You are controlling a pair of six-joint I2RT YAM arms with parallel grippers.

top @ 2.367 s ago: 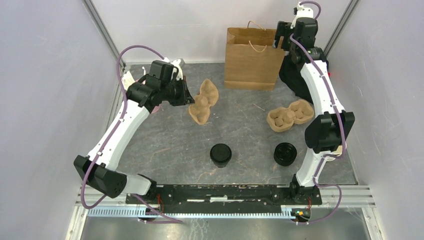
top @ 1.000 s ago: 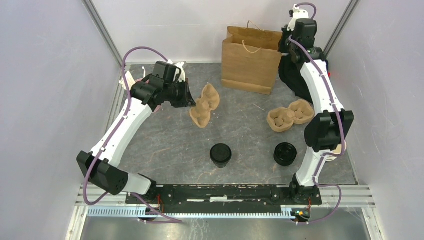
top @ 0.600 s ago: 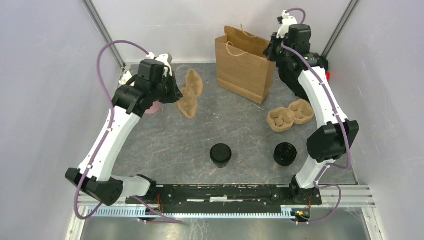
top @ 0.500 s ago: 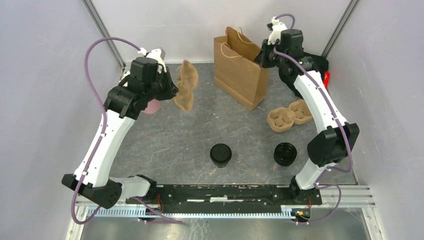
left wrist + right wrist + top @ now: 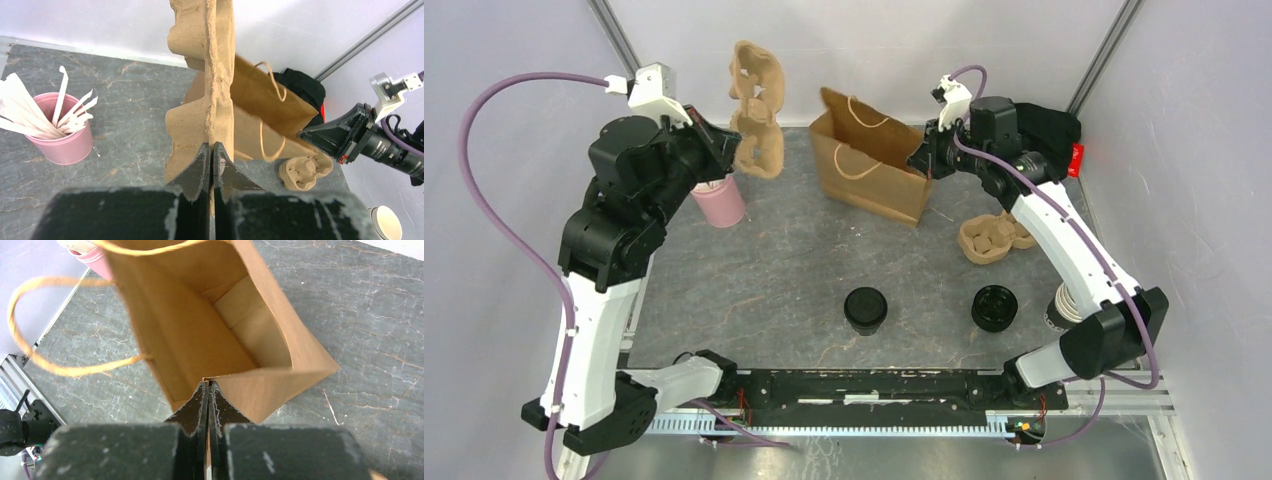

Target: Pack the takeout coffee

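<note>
The takeout coffee [image 5: 865, 308], a dark cup with a black dome lid, stands alone at the front centre, far from both arms. My left gripper [image 5: 724, 150] [image 5: 211, 150] is shut on the edge of a brown pulp cup carrier [image 5: 754, 105] [image 5: 210, 75] and holds it upright, high above the back left. My right gripper [image 5: 924, 160] [image 5: 207, 385] is shut on the rim corner of the brown paper bag [image 5: 869, 170] [image 5: 200, 330]. The bag leans with its mouth open, and nothing shows inside it.
A second pulp carrier [image 5: 994, 235] [image 5: 305, 170] lies right of the bag. A stack of black lids [image 5: 994, 308] and lidless cups [image 5: 1059, 310] sit at the front right. A pink cup of stirrers [image 5: 719, 200] [image 5: 65, 145] stands back left. Walls and posts enclose the back.
The left arm has lifted the carrier off the table, up and toward the back left. The right gripper has dragged the bag leftward and tipped it. The coffee has not moved.
</note>
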